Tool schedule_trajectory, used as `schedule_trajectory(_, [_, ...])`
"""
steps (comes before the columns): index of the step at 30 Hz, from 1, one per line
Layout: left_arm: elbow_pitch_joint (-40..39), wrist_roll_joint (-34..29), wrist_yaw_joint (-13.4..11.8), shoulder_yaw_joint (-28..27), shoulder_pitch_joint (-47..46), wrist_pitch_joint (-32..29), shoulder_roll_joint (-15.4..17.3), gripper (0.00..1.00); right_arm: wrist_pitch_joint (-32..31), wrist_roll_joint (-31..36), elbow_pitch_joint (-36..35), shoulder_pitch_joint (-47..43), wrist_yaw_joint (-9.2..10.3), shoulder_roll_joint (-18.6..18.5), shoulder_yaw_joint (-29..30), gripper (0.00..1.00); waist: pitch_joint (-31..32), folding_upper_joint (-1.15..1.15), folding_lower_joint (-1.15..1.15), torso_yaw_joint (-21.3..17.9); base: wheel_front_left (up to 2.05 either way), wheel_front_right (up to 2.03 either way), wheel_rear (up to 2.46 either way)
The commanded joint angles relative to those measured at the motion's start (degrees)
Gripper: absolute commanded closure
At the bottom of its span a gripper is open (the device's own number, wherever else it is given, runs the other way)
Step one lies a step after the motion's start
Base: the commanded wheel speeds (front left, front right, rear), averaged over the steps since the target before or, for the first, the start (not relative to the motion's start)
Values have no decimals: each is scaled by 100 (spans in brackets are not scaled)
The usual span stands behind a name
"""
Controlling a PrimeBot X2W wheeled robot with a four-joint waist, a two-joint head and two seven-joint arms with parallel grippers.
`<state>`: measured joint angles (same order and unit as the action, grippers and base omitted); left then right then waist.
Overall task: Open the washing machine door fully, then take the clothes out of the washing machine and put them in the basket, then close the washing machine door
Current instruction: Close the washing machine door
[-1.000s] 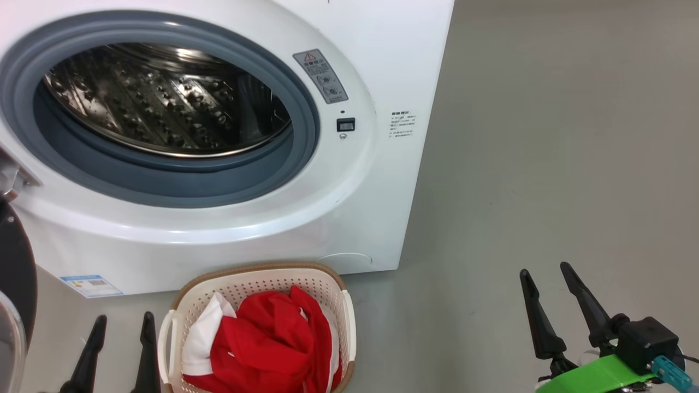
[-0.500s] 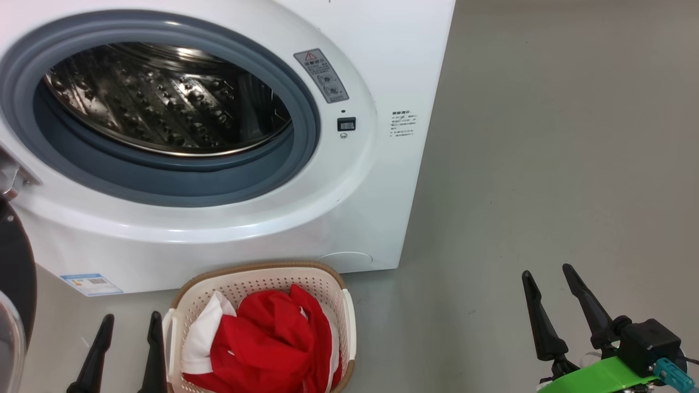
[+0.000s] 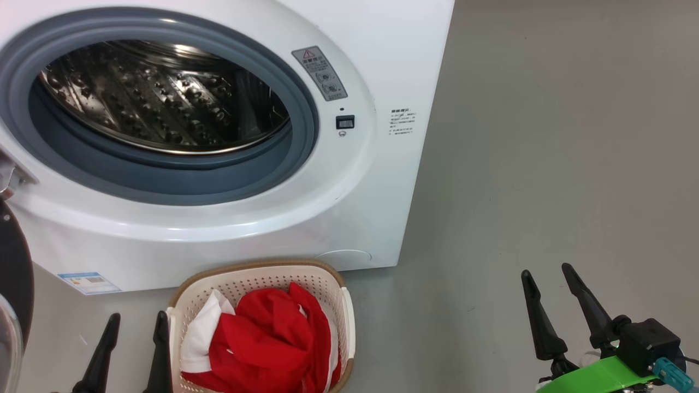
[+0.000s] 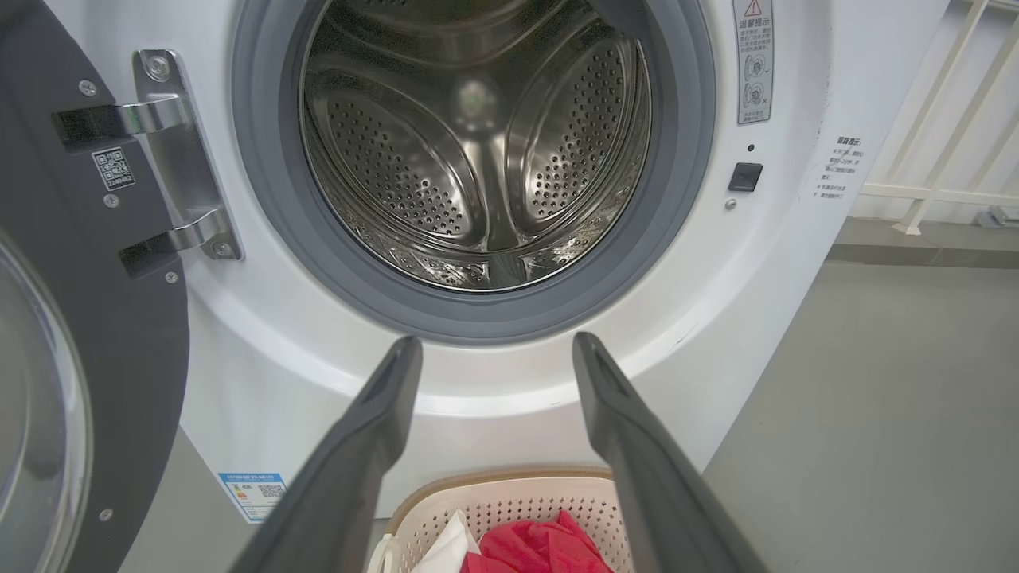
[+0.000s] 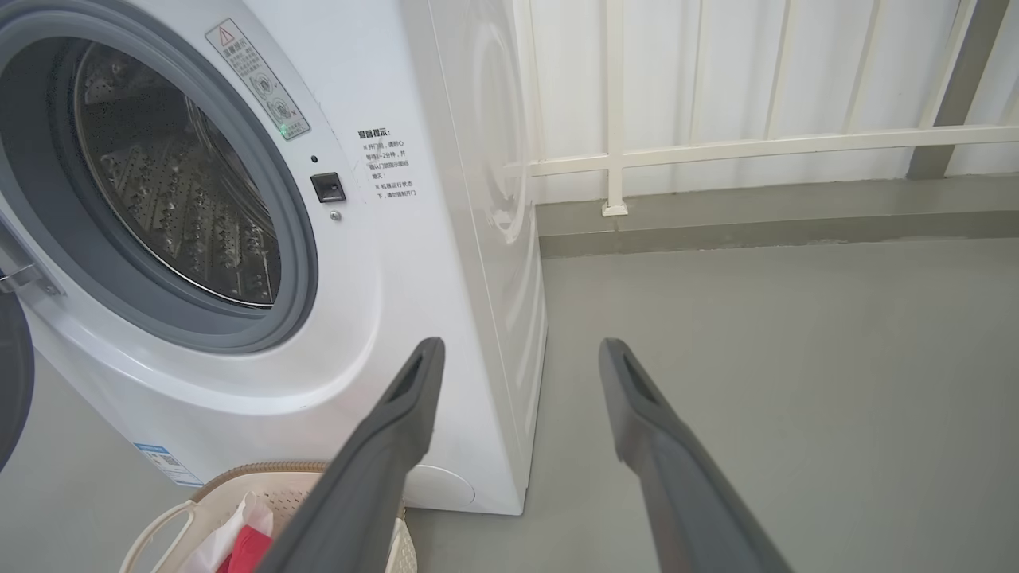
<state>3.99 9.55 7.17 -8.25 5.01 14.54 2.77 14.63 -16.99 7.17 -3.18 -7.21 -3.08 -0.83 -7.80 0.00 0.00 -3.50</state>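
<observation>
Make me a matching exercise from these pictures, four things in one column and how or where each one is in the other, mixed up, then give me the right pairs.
Column one
1. washing machine door
2. clothes
3. drum
4. right gripper

Column two
a. bare steel, nothing inside
b. fingers spread, holding nothing
c. swung open, off to the left
d. piled in the basket

Pairs: 1-c, 2-d, 3-a, 4-b
</observation>
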Motion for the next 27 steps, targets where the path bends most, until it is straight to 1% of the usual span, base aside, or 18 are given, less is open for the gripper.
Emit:
schedule_trajectory(1, [-168,-17,32,-161,-102,46,29,0,37,6,-166,149,-28,-41,-125,0,3,0,0,-1,0,0,0])
schedule_trajectory(8, [-171,-14,32,-127,-97,46,33,0,37,10,-165,148,-28,-35,-139,0,15,0,0,3,-35,35,0])
schedule_trajectory(20, [-238,50,32,-63,-80,46,85,0,37,7,-159,144,-28,-36,-147,0,1,0,0,17,-107,107,0])
schedule_trajectory(27, [-253,88,32,-42,-55,46,99,0,37,7,-161,132,-28,-34,-151,0,8,0,0,11,-24,24,0])
